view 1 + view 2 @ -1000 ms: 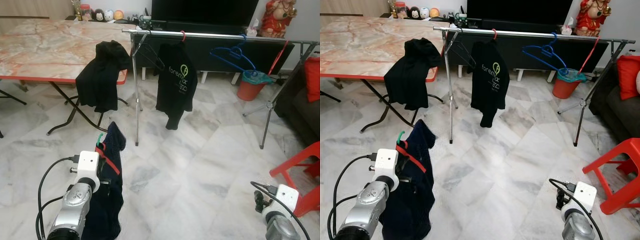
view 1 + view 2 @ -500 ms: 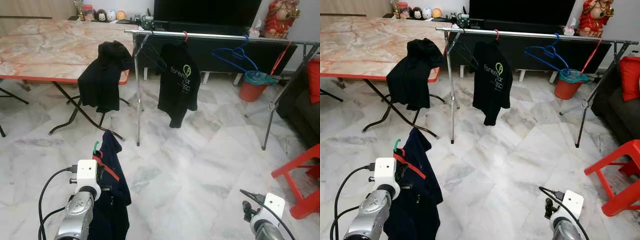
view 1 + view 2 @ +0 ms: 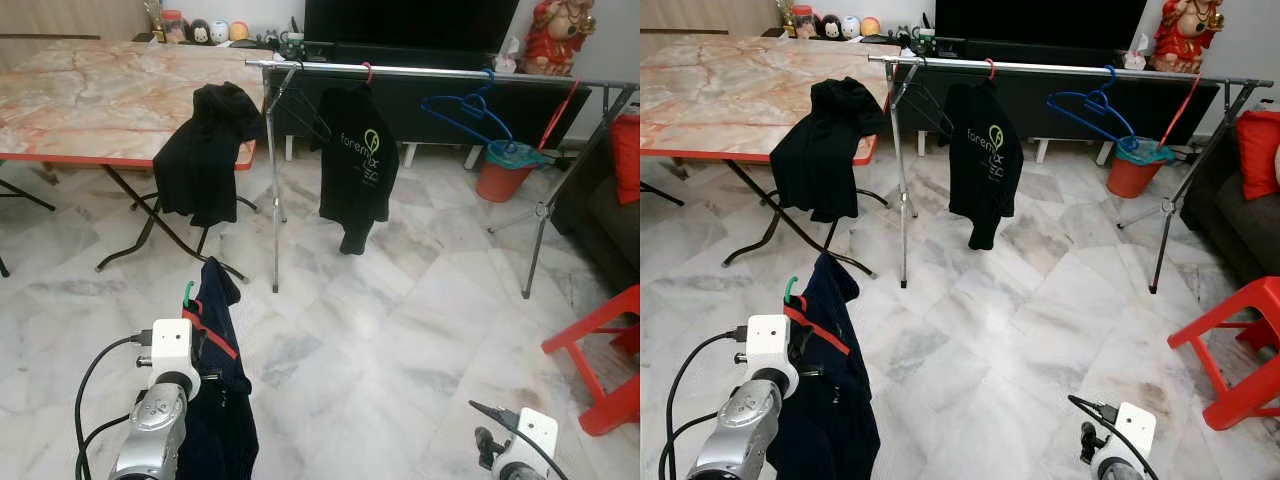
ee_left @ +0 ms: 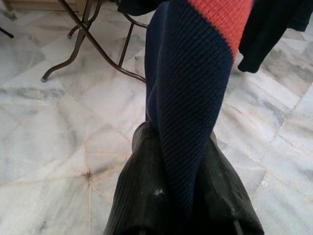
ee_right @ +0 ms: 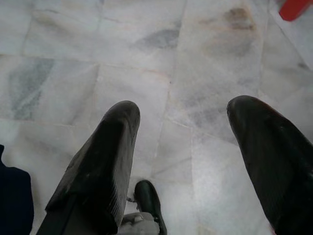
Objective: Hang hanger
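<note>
A navy garment with a red stripe (image 3: 221, 398) hangs on a hanger whose green hook (image 3: 189, 292) sticks up above my left arm, low at the left. My left gripper (image 4: 178, 154) is shut on this garment; the knit fabric runs between its black fingers (image 4: 133, 196). The clothes rail (image 3: 450, 72) stands well ahead across the marble floor. It carries a black t-shirt on a red hanger (image 3: 356, 165), an empty black hanger (image 3: 300, 105) and a blue hanger (image 3: 465, 108). My right gripper (image 5: 181, 142) is open above bare floor, low at the right.
A folding marble-top table (image 3: 90, 90) stands at the left with a black garment (image 3: 205, 150) draped over its corner. A red bucket (image 3: 505, 170) sits behind the rail. A red stool (image 3: 598, 350) and a dark sofa (image 3: 610, 215) are at the right.
My right arm has dropped lower toward the bottom edge of the eye views. My left arm with the navy garment has sunk slightly. The camera shifted a little.
</note>
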### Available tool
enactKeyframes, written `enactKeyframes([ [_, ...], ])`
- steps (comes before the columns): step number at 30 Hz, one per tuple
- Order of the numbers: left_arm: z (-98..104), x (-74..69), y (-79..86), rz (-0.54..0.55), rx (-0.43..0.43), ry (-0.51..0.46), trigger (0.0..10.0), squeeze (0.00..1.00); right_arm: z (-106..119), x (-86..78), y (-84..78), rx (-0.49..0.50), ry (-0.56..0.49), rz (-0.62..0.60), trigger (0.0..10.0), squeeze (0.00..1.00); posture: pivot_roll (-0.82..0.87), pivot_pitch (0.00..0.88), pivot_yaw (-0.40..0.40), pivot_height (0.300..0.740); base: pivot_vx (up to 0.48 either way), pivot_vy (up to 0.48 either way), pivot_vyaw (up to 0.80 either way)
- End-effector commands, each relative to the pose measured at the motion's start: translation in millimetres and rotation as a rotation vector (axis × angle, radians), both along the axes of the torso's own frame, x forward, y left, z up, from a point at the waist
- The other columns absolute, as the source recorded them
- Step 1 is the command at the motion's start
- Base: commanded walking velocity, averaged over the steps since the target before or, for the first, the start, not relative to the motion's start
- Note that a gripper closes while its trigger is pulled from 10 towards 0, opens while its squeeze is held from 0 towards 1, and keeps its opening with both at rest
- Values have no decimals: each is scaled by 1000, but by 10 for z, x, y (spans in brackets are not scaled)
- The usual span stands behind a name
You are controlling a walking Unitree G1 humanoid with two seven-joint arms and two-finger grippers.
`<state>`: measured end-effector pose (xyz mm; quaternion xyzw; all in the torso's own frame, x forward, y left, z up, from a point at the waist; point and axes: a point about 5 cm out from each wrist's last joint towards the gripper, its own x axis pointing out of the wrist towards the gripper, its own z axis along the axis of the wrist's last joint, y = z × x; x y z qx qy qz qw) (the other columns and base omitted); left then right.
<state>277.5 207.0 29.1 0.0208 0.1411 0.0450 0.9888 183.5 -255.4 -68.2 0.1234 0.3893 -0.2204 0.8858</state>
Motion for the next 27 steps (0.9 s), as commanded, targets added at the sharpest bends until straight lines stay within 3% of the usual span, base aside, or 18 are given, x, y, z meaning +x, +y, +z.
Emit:
enactKeyframes([
  [1, 80, 69, -22, -17, 21, -39, 10000, 0, -37, -131, -95, 0, 41, -44, 10000, 0, -61, 0, -37, 740, 0, -262, 0],
  [13, 166, 151, 145, 16, 57, -49, 10000, 0, -52, -321, -288, -19, 85, -100, 10000, 0, -92, 0, -19, 740, 0, -318, 0],
  [17, 217, 196, 171, 26, 62, -64, 10000, 0, -54, -221, -175, 2, 69, -121, 10000, 0, -79, 0, -19, 740, 0, -366, 0],
  [27, 213, 180, 217, 40, 66, -64, 10000, 0, -35, -176, -168, -2, 52, -129, 10000, 0, -72, 0, -20, 740, 0, -366, 0],
])
